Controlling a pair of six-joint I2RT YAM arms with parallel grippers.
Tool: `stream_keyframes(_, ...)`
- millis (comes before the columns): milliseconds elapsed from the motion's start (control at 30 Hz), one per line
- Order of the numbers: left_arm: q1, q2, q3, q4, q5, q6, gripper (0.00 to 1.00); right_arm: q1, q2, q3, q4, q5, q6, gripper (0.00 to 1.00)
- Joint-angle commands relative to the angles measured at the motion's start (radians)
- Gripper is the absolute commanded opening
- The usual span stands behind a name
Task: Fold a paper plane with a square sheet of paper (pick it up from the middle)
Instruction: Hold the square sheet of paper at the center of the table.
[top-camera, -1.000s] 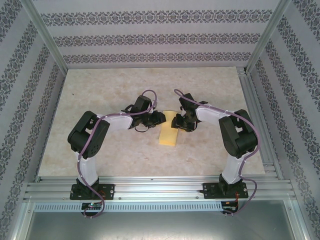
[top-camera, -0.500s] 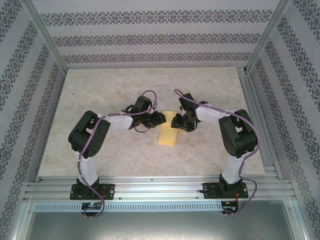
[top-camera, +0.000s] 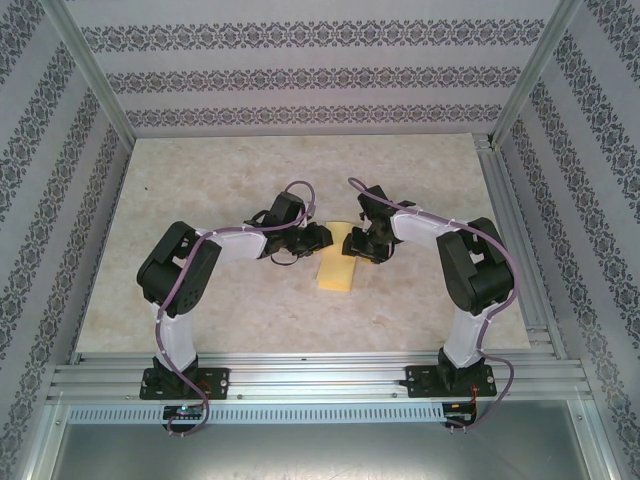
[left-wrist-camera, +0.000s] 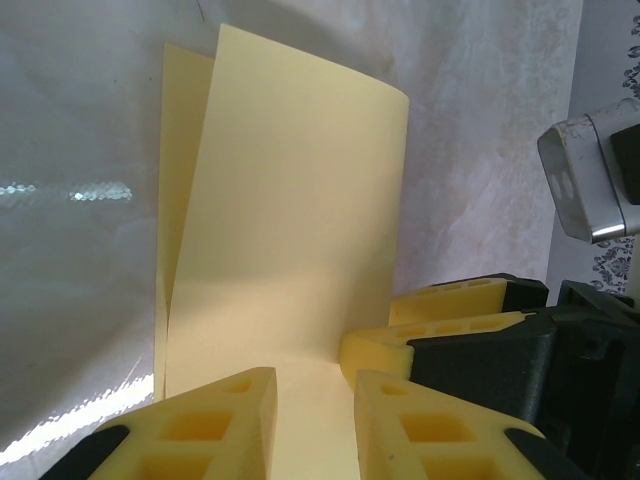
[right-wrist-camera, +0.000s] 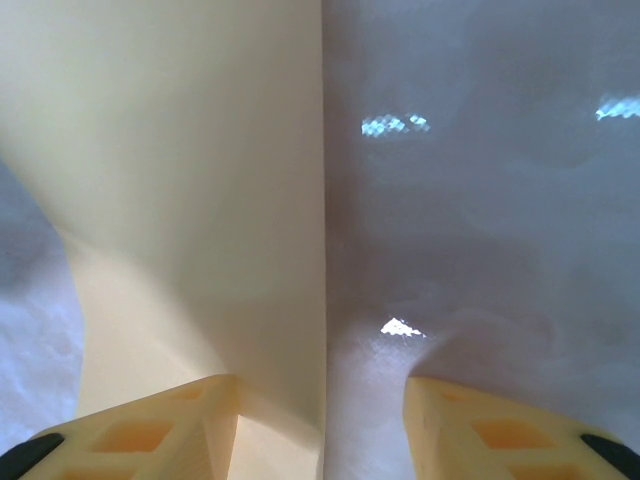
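- On the overhead camera I see the sheet of paper just below the centre of the frame. It lies on the marbled worktop, folded into a narrow pale-yellow strip.
- Both arms bend inward and meet at the strip's upper end. The left end effector is at its left side and the right end effector at its right.
- On my left wrist camera the yellow fingers stand narrowly apart at the bottom of the frame, with flat paper showing through the gap (whether the tips press on the sheet I cannot tell).
- In that same view one flap stands up across the centre of the frame, lifted off the layer beneath.
- On my right wrist camera the fingers sit wide apart in the bottom corners, either side of the paper's straight edge. The left one is over paper and the right one over bare worktop.
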Motion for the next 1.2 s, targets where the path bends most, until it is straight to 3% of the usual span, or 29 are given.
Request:
stream_keyframes(0,-0.014,0.017,0.014,0.040,0.019,-0.007,0.29,0.020,0.043,0.026,0.031,-0.011,-0.019,0.49)
stream_keyframes(1167,-0.021,0.099,0.025,0.015,0.022,-0.006,0.26,0.029,0.060,0.045,0.012,0.016,-0.010,0.50)
